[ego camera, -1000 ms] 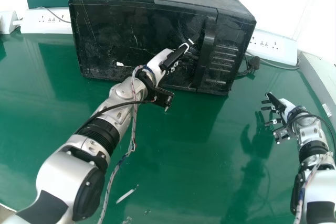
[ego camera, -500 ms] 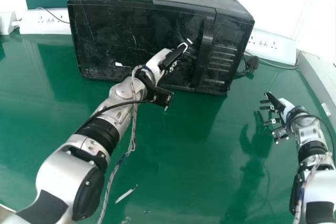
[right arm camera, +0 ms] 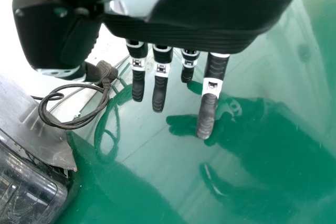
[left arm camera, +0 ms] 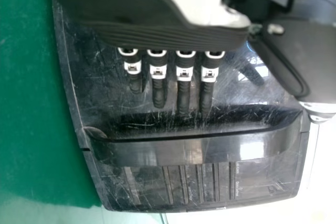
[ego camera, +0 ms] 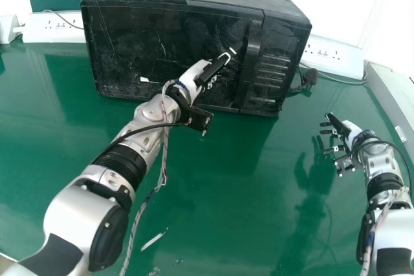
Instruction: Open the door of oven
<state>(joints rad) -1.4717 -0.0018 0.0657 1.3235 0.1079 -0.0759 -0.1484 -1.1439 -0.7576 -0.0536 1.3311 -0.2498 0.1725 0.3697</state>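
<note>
Head view has the left hand point(ego camera: 196, 74) in front of the black microwave oven point(ego camera: 162, 37), which stands ahead of it on the green table point(ego camera: 239, 179), with the door point(ego camera: 136, 40) closed. The door's upright handle point(ego camera: 253, 56) is just to the right of that hand, and the ridged front panel point(ego camera: 275, 69) lies farther right, past the handle. Left wrist view has the left hand released, its fingers point(left arm camera: 158, 90) nearly straight and side by side, their tips at the dark recess along the handle, not wrapped round it (whether they actually touch, I cannot tell). A small white mark point(ego camera: 143, 79) on the door is to the left of the same hand. The right hand point(ego camera: 353, 132) is above the table, well apart from the left one and to the right of the oven; it grasps nothing, and its fingers point(right arm camera: 207, 116) are extended and a little spread. Beyond the right hand, toward the back, is a white socket strip point(ego camera: 333, 56), and a dark looped cable point(right arm camera: 73, 124) lies between that hand and the strip, near the oven's side. Another socket strip point(ego camera: 55, 27) is beyond the left hand, far to its left.
</note>
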